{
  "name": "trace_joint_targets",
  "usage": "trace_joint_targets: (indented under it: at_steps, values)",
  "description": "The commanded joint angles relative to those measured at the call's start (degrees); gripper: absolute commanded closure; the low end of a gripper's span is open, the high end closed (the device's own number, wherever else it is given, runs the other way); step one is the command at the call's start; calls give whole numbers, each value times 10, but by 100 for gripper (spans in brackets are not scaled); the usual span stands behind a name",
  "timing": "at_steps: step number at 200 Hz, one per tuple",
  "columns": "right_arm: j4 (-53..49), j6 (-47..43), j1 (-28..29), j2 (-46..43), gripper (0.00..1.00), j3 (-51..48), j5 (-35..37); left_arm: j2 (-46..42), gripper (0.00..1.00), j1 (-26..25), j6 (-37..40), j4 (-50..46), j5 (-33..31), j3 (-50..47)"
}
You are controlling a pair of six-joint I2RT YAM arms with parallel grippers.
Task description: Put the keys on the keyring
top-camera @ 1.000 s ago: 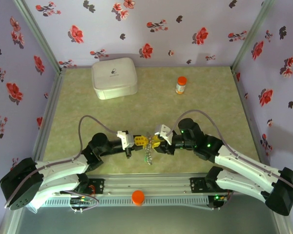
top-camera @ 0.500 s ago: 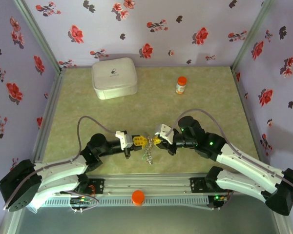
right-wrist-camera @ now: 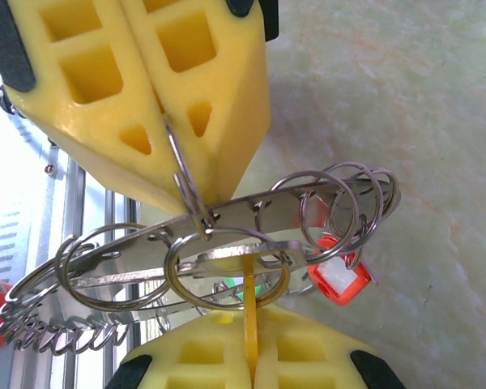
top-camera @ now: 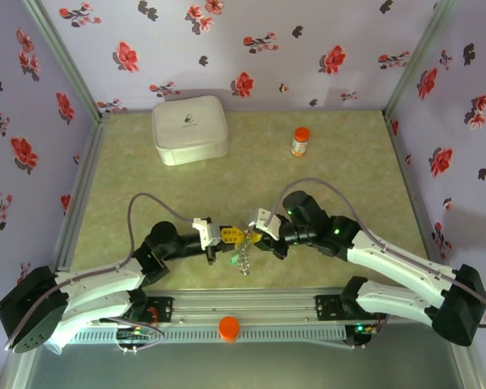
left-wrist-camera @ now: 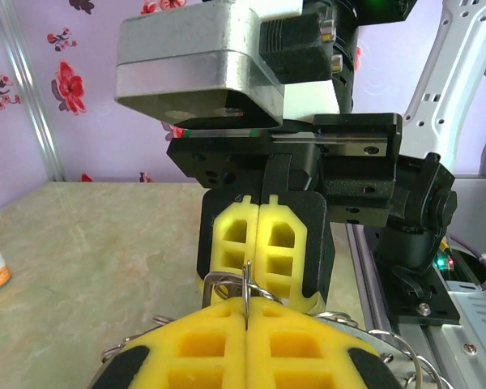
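Note:
Both grippers meet tip to tip well above the table's near middle. My left gripper (top-camera: 233, 236) (left-wrist-camera: 247, 306) is shut on a thin wire loop (right-wrist-camera: 183, 177) of the keyring (right-wrist-camera: 263, 203), whose flat metal band carries several split rings. My right gripper (top-camera: 256, 235) (right-wrist-camera: 251, 336) is shut on the yellow tag (right-wrist-camera: 249, 296) of one of the keys. A red-tagged key (right-wrist-camera: 340, 279) hangs from the rings at the right, and a bit of green (right-wrist-camera: 227, 285) shows behind the band. The bunch (top-camera: 243, 261) dangles below both grippers.
A white zipped case (top-camera: 189, 128) lies at the back left. An orange-capped bottle (top-camera: 300, 141) stands at the back right. Flowered walls close three sides, and the arms' base rail (top-camera: 251, 308) runs along the near edge.
My right gripper has shut on the yellow tag and its arm has shifted left, closer to the left gripper. The left gripper has stayed shut on the wire loop.

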Motion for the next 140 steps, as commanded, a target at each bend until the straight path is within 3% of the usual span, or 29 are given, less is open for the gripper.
trace_joint_targets:
  at_steps: [1, 7, 33, 44, 73, 140]
  values:
    - [-40, -9, 0, 0, 100, 12, 10, -20, 100, 4, 11, 55, 21, 30]
    - [-45, -10, 0, -4, 97, 14, 17, -19, 100, 3, 12, 54, 20, 28]
    - [-73, -15, -6, -59, 66, 9, 57, -15, 100, 5, 20, 40, 20, 17]
    - [-84, -21, -7, -91, 60, 6, 69, -11, 100, 8, 24, 36, 20, 12]
    - [-99, -32, -7, -125, 60, 17, 50, 6, 100, 8, 41, 23, 30, 17]
    - [52, 19, -2, -74, 72, 20, -65, 9, 100, 8, 54, 5, 49, 27]
